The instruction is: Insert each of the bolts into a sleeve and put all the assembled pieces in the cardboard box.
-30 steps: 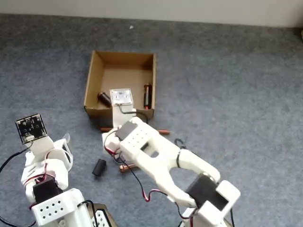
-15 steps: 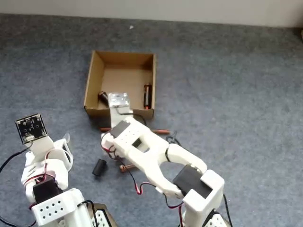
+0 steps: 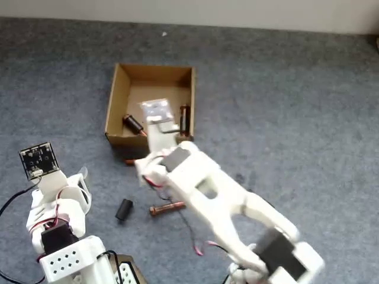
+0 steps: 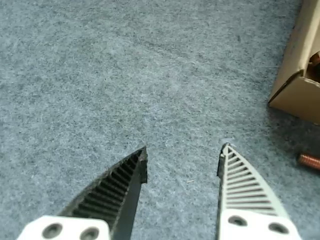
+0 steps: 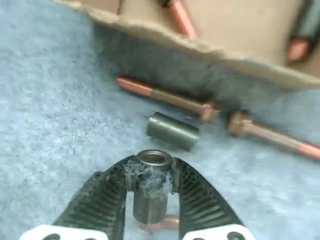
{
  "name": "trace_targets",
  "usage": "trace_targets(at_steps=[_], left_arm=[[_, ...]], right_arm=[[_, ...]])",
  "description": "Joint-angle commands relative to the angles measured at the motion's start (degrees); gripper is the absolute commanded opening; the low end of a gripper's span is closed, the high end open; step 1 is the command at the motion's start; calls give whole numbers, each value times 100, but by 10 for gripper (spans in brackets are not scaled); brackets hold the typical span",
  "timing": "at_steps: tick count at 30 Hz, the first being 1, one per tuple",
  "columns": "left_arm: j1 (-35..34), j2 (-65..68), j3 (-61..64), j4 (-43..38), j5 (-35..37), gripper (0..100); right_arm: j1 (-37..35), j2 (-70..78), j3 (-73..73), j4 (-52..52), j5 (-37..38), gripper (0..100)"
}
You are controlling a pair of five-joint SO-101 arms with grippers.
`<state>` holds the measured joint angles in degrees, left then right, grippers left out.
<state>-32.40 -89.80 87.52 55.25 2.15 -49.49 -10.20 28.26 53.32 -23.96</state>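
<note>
Grey carpet (image 3: 284, 89) covers the surface. Right gripper (image 5: 151, 172) clamps a sleeve (image 5: 149, 205), possibly bolted; cardboard box (image 5: 200, 48) lies beyond its tips. Left gripper (image 4: 182, 155) stands released. Right arm has advanced boxward.

- A grey carpet (image 3: 296, 94) covers the whole work surface. Its pile is short and a little rough, with fine darker and lighter specks mixed in it.
- A pale strip (image 3: 237, 10) runs along the far edge of the carpet in the high view. It is plain and smooth; whether it is a wall or a skirting board, I cannot tell.
- A tiny white speck (image 3: 164, 34) lies on the carpet, near the pale strip.
</note>
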Motion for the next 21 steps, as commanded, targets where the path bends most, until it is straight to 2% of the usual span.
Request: trace_targets(at_steps=[1, 5, 11, 18, 21], left_arm=[[4, -57, -101, -97, -26, 242], [251, -31, -338, -62, -62, 241], [1200, -4, -831, -35, -747, 181], [2448, 13, -1719, 844, -1248, 178], [2914, 277, -2185, 1169, -1398, 178]], right_arm=[[435, -1437, 541, 13, 396, 5], [857, -2484, 1402, 4, 457, 5], [1666, -3714, 2510, 4, 457, 5], [2624, -4277, 3011, -22, 457, 6], [3037, -4233, 3160, -409, 422, 6]])
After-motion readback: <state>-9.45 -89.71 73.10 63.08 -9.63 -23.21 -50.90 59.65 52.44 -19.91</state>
